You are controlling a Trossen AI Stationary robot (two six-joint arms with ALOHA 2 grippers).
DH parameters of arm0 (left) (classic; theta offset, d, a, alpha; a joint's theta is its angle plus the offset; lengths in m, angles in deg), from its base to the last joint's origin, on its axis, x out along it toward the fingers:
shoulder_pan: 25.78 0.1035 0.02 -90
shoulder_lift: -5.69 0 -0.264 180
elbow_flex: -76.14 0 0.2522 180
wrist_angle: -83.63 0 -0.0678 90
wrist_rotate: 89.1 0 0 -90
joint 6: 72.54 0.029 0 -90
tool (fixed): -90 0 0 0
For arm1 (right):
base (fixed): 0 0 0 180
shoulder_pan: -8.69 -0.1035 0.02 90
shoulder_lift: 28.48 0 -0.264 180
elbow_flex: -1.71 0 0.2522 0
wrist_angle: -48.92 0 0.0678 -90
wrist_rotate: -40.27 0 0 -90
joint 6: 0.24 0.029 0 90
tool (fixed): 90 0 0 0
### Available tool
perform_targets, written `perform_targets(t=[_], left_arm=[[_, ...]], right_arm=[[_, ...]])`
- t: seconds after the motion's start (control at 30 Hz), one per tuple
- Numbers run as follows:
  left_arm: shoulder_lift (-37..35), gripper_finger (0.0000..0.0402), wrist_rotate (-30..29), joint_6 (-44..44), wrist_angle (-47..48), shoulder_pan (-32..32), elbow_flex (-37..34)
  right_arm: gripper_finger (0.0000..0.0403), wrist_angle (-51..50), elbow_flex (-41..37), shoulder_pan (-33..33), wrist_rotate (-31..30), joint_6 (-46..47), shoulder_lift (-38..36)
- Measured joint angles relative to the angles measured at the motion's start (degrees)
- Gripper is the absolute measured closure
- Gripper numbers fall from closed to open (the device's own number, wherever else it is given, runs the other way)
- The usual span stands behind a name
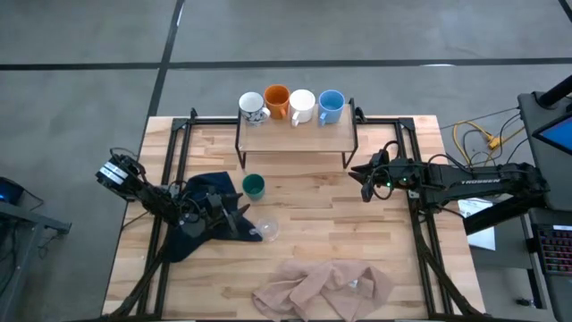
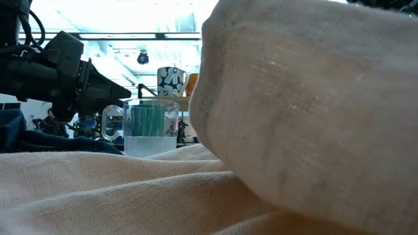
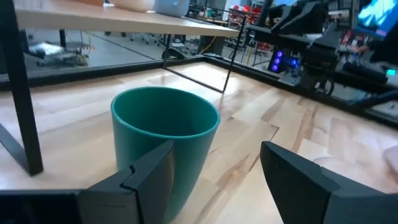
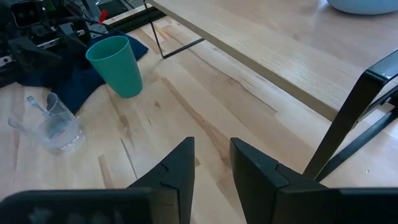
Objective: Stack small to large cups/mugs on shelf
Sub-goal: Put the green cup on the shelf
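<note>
shelf [image 1: 295, 134]: sitting upper centre of the high view, carrying four mugs in a row: patterned mug [image 1: 252, 107], orange mug [image 1: 276, 101], white mug [image 1: 301, 105], light blue mug [image 1: 331, 106].
green cup [image 1: 254, 186]: standing on the tabletop [image 1: 357, 233] just below the shelf's left leg.
glass cup [image 1: 266, 229]: sitting lower down, beside the dark blue cloth [image 1: 204, 219].
left gripper [image 3: 214, 174]: jaws standing wide, holding nothing, one finger nearly at the green cup's wall.
right gripper [image 4: 211, 168]: waiting right of the shelf, fingers narrow and empty.
tip: I'd be centring the cup between the fingers before closing, or it's tipping over.
</note>
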Motion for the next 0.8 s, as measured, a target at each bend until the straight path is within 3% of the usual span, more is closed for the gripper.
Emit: perform_targets(t=[0.17, 0.5, 0.8], left_arm=[[0.00, 0.0179, 0.02, 5.16, 0.06, 0.00, 0.06], [0.00, 0.0179, 0.49, 4.93, 0.11, 0.31, 0.64], [0.00, 0.0179, 1.68, -15.88, 0.20, 1.60, -1.72]], right_arm=[[0.0303, 0.00, 0.00, 0.00, 0.01, -0.28, 0.01], [0.0308, 0.00, 0.00, -0.01, 0.01, 0.10, -0.01], [0.0308, 0.03, 0.00, 0.00, 0.16, 0.66, 0.00]])
